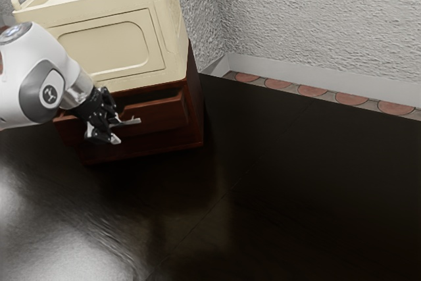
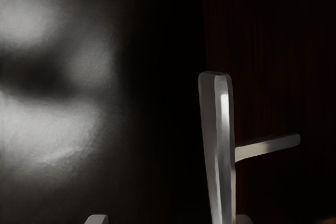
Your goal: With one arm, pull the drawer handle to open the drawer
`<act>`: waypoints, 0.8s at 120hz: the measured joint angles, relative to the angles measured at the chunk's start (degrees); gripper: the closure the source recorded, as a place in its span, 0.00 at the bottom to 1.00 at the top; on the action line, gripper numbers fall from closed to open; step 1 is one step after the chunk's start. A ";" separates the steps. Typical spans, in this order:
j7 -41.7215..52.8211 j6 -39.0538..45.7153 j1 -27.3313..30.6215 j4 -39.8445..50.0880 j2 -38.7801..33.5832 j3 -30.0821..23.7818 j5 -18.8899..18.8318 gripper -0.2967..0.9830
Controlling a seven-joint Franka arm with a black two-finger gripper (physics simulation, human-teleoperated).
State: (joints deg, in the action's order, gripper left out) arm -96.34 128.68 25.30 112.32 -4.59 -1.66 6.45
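Drawer handle (image 2: 216,145) is around 9 o'clock in the exterior view, gripper (image 1: 114,129) spread wide with it loosely between, nothing clamped. Looks like stiff, slickish metal, so I'd pinch it mid-bar tbh.

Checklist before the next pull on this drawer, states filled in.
1. Gripper at the handle: ok.
2. Gripper shut on the handle: not ok, fingers stand wide apart.
3. Drawer out past the cabinet front: ok, a gap shows behind its top edge.
4. Drawer at full travel: cannot tell.
5. Cream crate sitting on the cabinet: ok.
6. Drawer contents: cannot tell.
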 joint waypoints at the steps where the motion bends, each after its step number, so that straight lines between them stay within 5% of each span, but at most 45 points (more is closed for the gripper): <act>1: -0.01 0.00 -0.01 0.07 -0.03 0.00 0.02 0.57; 96: -1.31 0.02 -0.80 8.13 -7.10 -0.10 0.23 0.57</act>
State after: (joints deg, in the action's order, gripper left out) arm -97.65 128.71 24.51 120.45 -11.69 -1.76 6.68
